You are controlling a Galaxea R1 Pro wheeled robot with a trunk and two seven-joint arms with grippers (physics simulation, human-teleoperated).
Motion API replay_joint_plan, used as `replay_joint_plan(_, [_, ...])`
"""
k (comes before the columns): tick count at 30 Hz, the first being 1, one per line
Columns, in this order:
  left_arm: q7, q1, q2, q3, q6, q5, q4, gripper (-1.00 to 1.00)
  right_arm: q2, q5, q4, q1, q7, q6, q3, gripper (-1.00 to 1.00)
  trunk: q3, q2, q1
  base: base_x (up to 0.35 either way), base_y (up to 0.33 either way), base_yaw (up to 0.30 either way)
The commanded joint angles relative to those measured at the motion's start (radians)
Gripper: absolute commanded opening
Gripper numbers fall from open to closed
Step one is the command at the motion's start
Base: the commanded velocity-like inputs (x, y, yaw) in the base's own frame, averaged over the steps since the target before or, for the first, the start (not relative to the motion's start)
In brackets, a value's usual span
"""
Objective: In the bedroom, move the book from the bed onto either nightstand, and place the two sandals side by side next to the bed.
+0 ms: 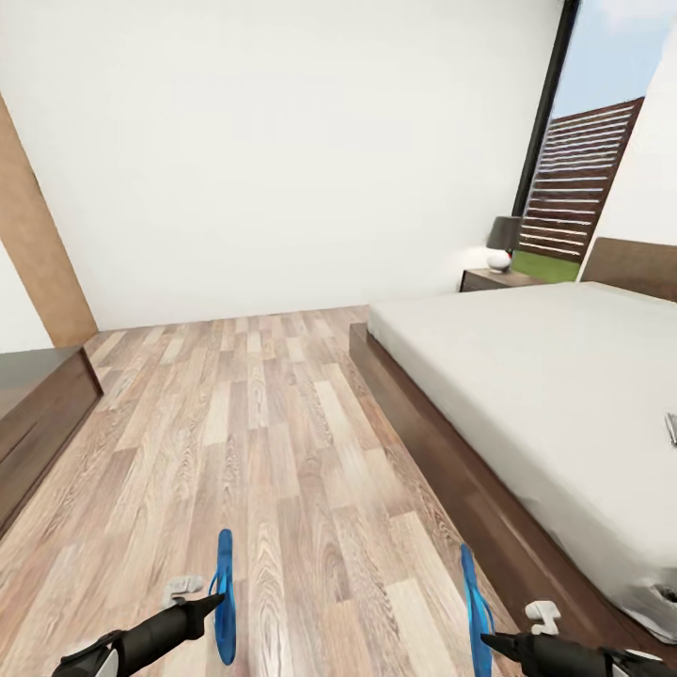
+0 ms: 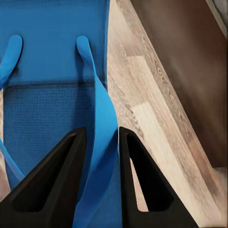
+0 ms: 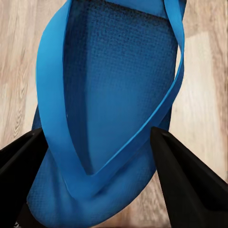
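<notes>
Both black grippers hold bright blue flat sandals on edge above brown wood-plank floor [image 1: 273, 423].
Left gripper [image 2: 102, 142] pinches one sandal's strap [image 2: 102, 123]; right gripper [image 3: 97, 142] stands wide around the other sandal [image 3: 114, 85], grip unclear; low dark-framed grey-mattress bed [image 1: 527, 376] right, open floor left.

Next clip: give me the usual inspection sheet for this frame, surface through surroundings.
Surface: brown wood-plank floor.
Job's things: two bright blue flat sandals, one at the left tool, strap between its fingers; the other at the right tool. Grey-mattress bed; dark brown nightstand.
Clutter: small object at mattress edge, unclear.
Grippers: left closed on strap; right open around sandal.
Cables: nothing seen.
Surroundings: white wall, window, lamp.
</notes>
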Motion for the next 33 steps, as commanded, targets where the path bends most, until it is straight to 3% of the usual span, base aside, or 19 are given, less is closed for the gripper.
replay_joint_plan(1, [-0.004, 0.000, 0.000, 0.002, 0.010, 0.008, 0.000, -1.00, 0.000, 0.000, 0.004, -0.002, 0.003, -0.003, -0.007, -1.00, -0.001, 0.000, 0.000, 0.000, 0.000, -0.285])
replay_joint_plan(28, [-0.004, 0.000, 0.000, 0.002, 0.010, 0.008, 0.000, -1.00, 0.000, 0.000, 0.004, -0.002, 0.003, -0.003, -0.007, -1.00, -0.001, 0.000, 0.000, -0.038, 0.000, -0.285])
replay_joint_plan(33, [-0.004, 0.000, 0.000, 0.002, 0.010, 0.008, 0.000, -1.00, 0.001, 0.000, 0.004, -0.002, 0.003, -0.003, -0.006, -1.00, -0.001, 0.000, 0.000, -0.218, 0.000, -0.285])
